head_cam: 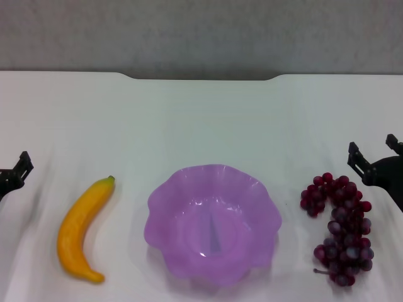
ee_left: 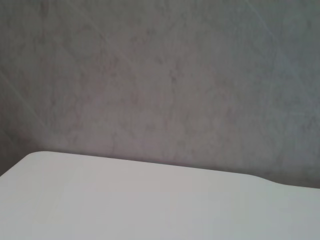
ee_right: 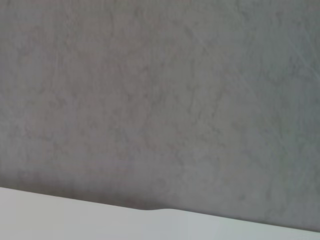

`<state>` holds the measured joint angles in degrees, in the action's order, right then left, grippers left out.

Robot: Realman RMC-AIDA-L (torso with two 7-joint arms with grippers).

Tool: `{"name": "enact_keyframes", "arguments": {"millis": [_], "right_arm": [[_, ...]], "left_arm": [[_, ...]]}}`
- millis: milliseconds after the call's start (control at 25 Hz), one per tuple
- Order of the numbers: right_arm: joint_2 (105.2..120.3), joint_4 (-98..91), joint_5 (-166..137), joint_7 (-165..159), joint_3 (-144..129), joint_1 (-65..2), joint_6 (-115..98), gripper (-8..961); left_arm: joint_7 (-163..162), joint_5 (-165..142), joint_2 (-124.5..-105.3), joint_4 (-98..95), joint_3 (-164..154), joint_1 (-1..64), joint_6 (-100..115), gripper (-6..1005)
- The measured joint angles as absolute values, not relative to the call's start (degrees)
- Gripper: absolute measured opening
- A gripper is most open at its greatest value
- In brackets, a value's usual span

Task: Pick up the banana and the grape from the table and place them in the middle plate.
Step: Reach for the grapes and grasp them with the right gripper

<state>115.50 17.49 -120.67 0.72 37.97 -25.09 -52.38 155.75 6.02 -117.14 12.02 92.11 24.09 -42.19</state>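
The banana (head_cam: 80,229) lies on the white table (head_cam: 201,119) at the front left, stem tip pointing away from me. The purple scalloped middle plate (head_cam: 165,201) sits empty at the front centre. The bunch of dark red grapes (head_cam: 340,226) lies to the plate's right. My right gripper (head_cam: 373,150) is open at the right edge, just behind and to the right of the grapes, holding nothing. My left gripper (head_cam: 19,170) is at the far left edge, left of the banana and apart from it. Both wrist views show only table and wall.
The table's far edge has a shallow notch (head_cam: 201,78) against a grey wall (head_cam: 201,31). The wrist views show the white tabletop (ee_left: 125,200) and its far edge (ee_right: 150,209) under the grey wall.
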Motion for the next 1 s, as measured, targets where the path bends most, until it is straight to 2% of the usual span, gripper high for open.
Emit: {"name": "enact_keyframes", "arguments": {"millis": [640,760,880,1000], "right_arm": [[115.18,22.2,-120.8,1.6,38.2,-25.7,-50.5,806],[114.32,26.7,-120.8,2.5,40.3,-25.4,-46.0,803],[112.43,33.9,-121.0,6.6,44.5,-23.5,-38.3,799],[111.38,42.9,-121.0,14.5,50.9,-20.4,-28.6,794]], "left_arm": [[156.1,6.2,-117.04,11.7,92.4,23.2,-42.2,743],[156.2,6.2,-116.89,11.3,92.5,22.7,-42.2,743],[156.2,6.2,-116.76,11.2,92.6,22.5,-42.2,743],[156.2,6.1,-116.74,11.2,92.7,22.4,-42.2,743]]}}
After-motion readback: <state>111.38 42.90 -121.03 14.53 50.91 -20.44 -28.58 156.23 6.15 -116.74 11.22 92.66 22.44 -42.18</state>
